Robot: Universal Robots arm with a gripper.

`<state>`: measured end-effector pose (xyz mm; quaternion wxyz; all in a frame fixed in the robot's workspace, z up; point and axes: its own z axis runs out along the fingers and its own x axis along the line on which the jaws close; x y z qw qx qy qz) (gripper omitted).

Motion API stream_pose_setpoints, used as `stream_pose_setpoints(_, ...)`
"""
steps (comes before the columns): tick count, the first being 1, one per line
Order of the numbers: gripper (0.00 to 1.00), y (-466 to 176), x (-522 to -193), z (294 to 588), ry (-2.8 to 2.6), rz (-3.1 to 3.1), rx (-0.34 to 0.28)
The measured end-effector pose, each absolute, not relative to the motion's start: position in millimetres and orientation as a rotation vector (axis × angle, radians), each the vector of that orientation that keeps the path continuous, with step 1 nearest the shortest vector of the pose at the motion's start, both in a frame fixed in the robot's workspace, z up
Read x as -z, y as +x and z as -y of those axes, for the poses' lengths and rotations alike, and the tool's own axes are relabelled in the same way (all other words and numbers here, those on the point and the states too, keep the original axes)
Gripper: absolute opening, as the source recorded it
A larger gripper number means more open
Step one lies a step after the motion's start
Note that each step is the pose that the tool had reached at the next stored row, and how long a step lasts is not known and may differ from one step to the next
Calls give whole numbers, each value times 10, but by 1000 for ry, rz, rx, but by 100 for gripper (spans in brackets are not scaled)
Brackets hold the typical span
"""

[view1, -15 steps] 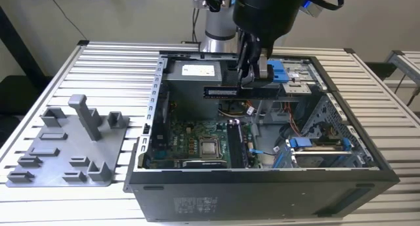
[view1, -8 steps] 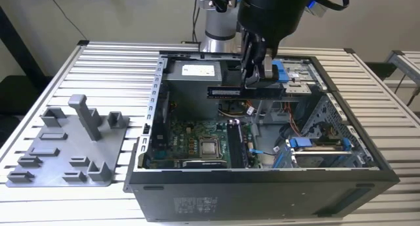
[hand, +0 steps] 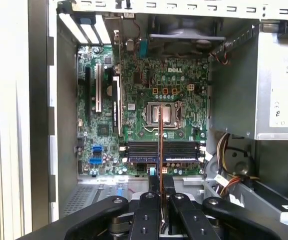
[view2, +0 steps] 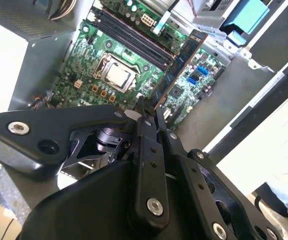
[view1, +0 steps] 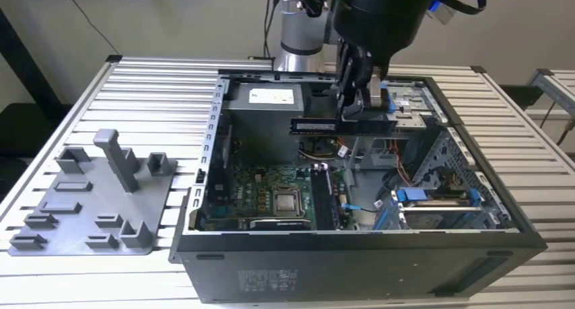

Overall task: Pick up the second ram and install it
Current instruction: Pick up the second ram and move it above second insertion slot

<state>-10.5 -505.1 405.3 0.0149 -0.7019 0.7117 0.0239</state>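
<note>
The gripper (view1: 367,115) is clamped on the second ram (view1: 316,126), holding it level above the open computer case (view1: 359,272), over the motherboard (view1: 260,188) and memory slots (view1: 324,198) inside.

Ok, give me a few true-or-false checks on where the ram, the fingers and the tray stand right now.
1. The gripper has its fingers shut on the second ram. True.
2. The ram is already seated in a board slot. False: it is held above the open computer case, clear of the motherboard.
3. The grey fixture tray lies on the table outside the case, at the exterior view's left. True.
4. A cooler covers the processor. False: the processor socket is bare, its metal top showing.
</note>
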Motion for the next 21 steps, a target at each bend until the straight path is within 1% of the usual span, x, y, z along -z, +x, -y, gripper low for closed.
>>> stream_pose_setpoints(21, 14, -9, -4049, 5016, -2184, -2214, -75)
